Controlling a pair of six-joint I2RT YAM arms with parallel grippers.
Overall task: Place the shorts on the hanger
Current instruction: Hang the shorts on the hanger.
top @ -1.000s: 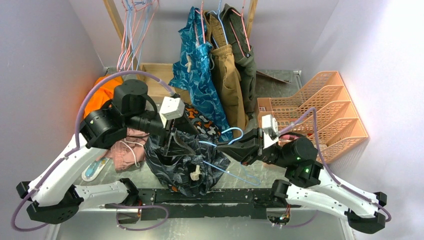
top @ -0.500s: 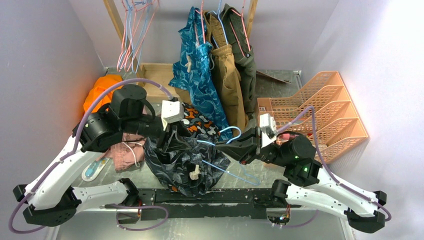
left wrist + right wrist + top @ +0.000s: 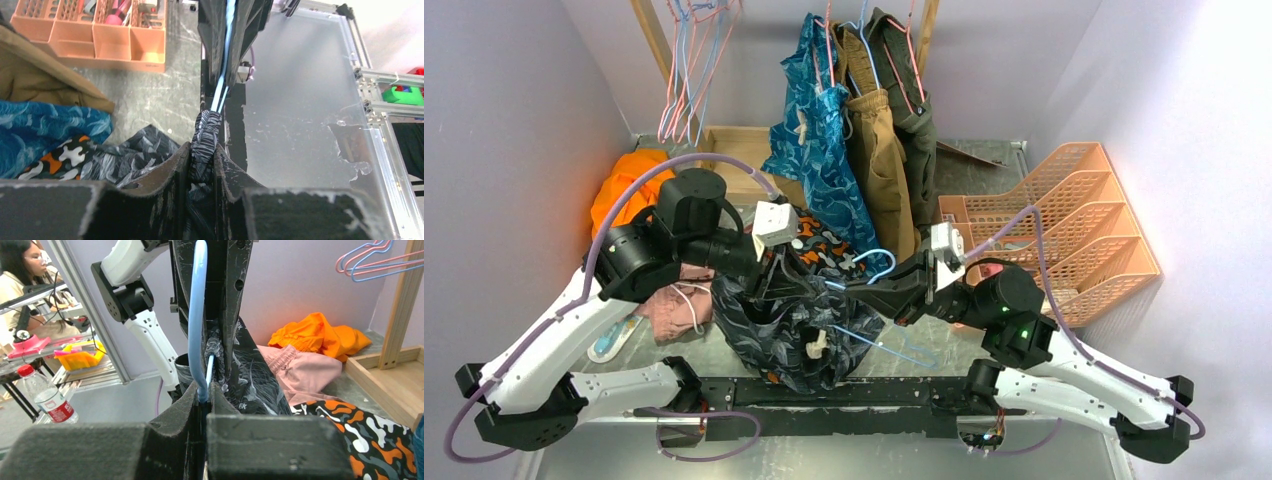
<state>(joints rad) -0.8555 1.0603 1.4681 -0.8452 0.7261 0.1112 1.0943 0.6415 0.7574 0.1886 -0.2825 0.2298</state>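
Table (image 3: pixel 170 100): left hand (image 3: pixel 201 172) grips shorts (image 3: pixel 769 335), right hand (image 3: pixel 202 400) hanger (image 3: pixel 197 315).

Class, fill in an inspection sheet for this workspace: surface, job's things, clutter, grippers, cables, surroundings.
Surface: grey table, partly covered by clothes.
Job's things: dark printed shorts bunched between the arms; light-blue hanger, its wire running into their fabric.
Clutter: black-orange-white shorts, pink garment, orange garment, orange file rack, wooden tray.
Grippers: left gripper shut on the shorts; right gripper shut on the hanger.
Cables: purple cables looping off each arm.
Surroundings: lilac walls, hung clothes, spare hangers; a person beyond the table.
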